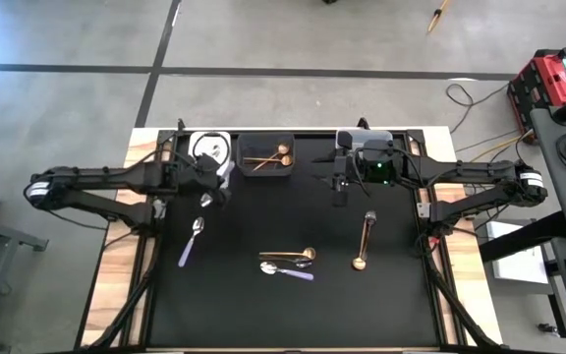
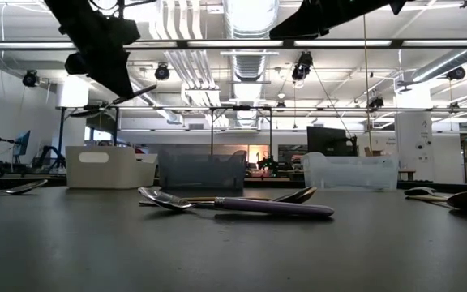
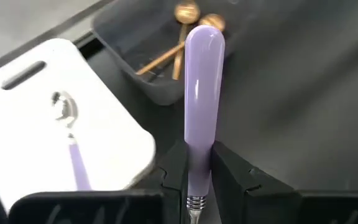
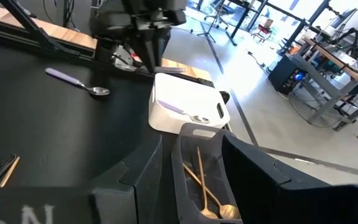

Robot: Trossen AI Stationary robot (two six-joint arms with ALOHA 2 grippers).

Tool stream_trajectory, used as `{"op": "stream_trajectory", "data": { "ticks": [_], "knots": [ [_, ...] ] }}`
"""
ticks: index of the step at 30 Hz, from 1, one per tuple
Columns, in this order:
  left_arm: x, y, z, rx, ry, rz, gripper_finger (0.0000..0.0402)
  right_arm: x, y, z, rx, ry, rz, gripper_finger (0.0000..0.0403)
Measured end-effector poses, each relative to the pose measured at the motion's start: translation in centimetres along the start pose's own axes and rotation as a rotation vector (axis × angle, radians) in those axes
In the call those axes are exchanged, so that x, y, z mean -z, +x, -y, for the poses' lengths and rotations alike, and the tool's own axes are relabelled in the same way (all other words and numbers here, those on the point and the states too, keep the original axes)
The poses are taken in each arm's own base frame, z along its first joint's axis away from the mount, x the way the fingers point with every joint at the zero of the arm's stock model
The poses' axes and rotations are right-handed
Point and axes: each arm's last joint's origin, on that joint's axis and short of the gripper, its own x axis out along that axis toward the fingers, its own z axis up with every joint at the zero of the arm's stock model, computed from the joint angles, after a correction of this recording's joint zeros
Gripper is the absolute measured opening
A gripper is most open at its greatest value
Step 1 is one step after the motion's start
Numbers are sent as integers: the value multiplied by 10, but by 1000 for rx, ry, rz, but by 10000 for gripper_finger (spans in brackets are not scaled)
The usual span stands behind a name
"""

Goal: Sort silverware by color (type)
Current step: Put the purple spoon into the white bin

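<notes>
Here we see the left gripper (image 3: 199, 186) clamped on a lilac-handled utensil (image 3: 202, 99), fingers (image 3: 174, 169) pressed to either side of the handle near its metal neck. In the high view it hangs at the far left of the black mat (image 1: 263, 305), just beside the white bin (image 1: 226, 143). Inside that bin lies one lilac-handled spoon (image 3: 70, 140). The dark bin (image 1: 267, 173) next to it holds two gold spoons (image 1: 269, 155), crossed at the handles.

The right gripper (image 4: 194, 165) hovers by the clear bin (image 1: 389, 135) at the far edge of the table, its fingers spread apart with nothing between them; through its wrist camera we look past them onto the dark bin and the white one beyond.

Still loose on the mat: a lilac-handled spoon on the left (image 1: 191, 242); a gold spoon (image 1: 289, 255), a dark-handled one and another lilac-handled spoon lying close together at centre (image 1: 287, 270), the three nearly parallel; and a copper spoon (image 1: 364, 241) and a dark-handled silver one side by side well apart on the right, the copper one's bowl toward the near edge. From table height we see the centre three in front of the three bins.
</notes>
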Motion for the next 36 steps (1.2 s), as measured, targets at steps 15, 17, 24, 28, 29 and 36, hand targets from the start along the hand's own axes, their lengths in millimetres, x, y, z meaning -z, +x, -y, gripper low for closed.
{"op": "stream_trajectory", "data": {
  "ticks": [15, 17, 24, 28, 29, 36],
  "knots": [
    [-27, 21, -43, -92, 71, 13, 36, 0, 0, 0, 0, -1, 0, 160],
    [-30, 23, -46, -100, 124, 24, 36, 0, 0, 0, 0, -2, 0, 160],
    [-39, 21, -32, 162, 449, 121, 36, -1, 0, 0, 5, -7, 12, 160],
    [-41, 14, -10, 474, 613, 244, 28, -1, 2, 0, -8, -9, 25, 160],
    [-42, 12, -5, 515, 634, 280, 26, 0, 4, -1, -22, -13, 31, 160],
    [-42, 1, 19, 615, 655, 413, 26, 2, 27, -2, -72, -66, 135, 160]
  ]
}}
